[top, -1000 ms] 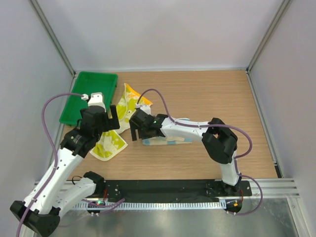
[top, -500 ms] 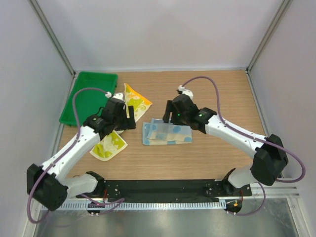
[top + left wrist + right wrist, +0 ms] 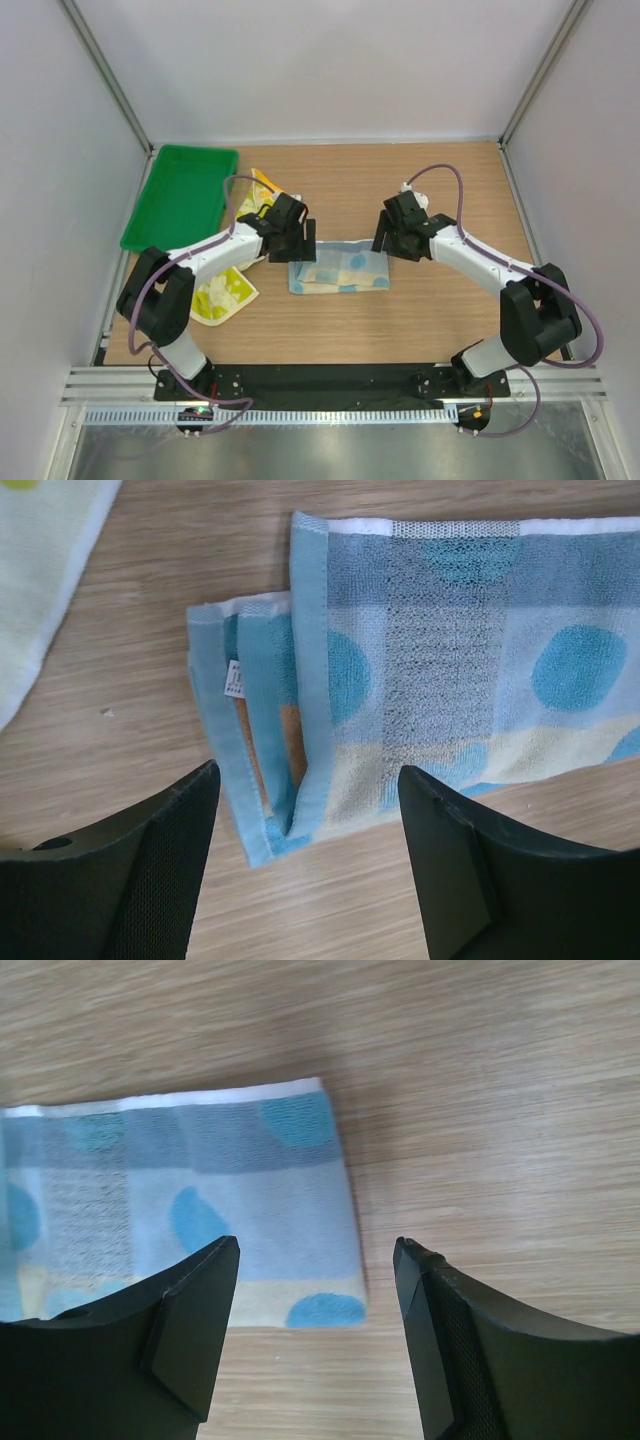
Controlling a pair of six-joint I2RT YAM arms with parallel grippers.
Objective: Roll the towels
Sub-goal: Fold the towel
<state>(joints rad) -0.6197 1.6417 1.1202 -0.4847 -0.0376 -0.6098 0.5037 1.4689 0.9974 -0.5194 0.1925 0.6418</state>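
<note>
A light blue towel (image 3: 338,270) with blue dots lies folded flat on the wooden table, mid-view from above. My left gripper (image 3: 300,245) hovers open over its left end, where the folded layers (image 3: 265,730) show between the black fingers (image 3: 150,870). My right gripper (image 3: 392,240) is open over the right end. In the right wrist view the towel's corner (image 3: 300,1260) lies between the fingers (image 3: 470,1340). Neither gripper holds anything. The yellow-green towel (image 3: 222,292) lies crumpled to the left, partly under the left arm, and its edge (image 3: 40,570) shows in the left wrist view.
A green plastic tray (image 3: 180,195) sits at the back left, beside the yellow-green towel. Bare wood (image 3: 440,190) stretches behind and to the right of the blue towel. White walls close in the table on three sides.
Both arms have swung over the blue towel: the left gripper moved right to its left end, the right gripper moved right to its right end. Both jaws have narrowed a little.
</note>
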